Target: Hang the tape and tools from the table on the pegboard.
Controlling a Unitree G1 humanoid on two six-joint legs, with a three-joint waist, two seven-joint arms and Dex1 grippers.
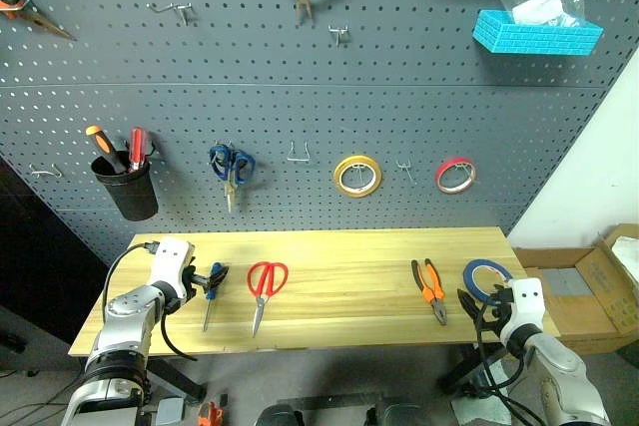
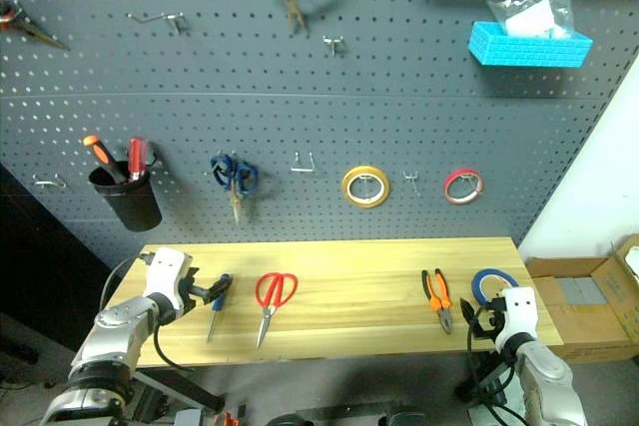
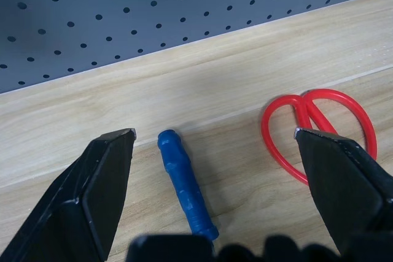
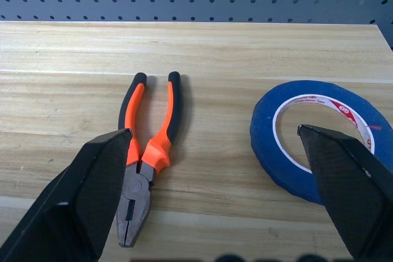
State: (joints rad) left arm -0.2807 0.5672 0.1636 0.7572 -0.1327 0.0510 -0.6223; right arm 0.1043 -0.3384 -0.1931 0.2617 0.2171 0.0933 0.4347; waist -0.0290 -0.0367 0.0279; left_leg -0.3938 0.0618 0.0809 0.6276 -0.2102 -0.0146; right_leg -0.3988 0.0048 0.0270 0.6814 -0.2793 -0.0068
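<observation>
Hovering over the desk (image 1: 339, 291), we hold both jaws wide: left gripper (image 3: 212, 136) astride the screwdriver (image 3: 184, 185), right gripper (image 4: 212, 130) apparently empty between pliers (image 4: 147, 151) and tape (image 4: 288, 164).

- Table (image 1: 339, 246): pale wood, visible plank grain, smooth matt finish.
- Pegboard (image 1: 300, 107): dark grey panel, matt, evenly perforated; hooks look like bare metal.
- Tape (image 4: 319, 136): blue, smooth outer band with a slight sheen; white printed inner core.
- Pliers (image 4: 147, 151): dull grey metal head; orange-and-black grips, plastic or rubber.
- Scissors (image 1: 265, 286): glossy red plastic handles, metal blades.
- Screwdriver (image 3: 184, 185): blue ribbed plastic handle.
- Pincer fingers (image 3: 92, 194): black, matt plastic look.
</observation>
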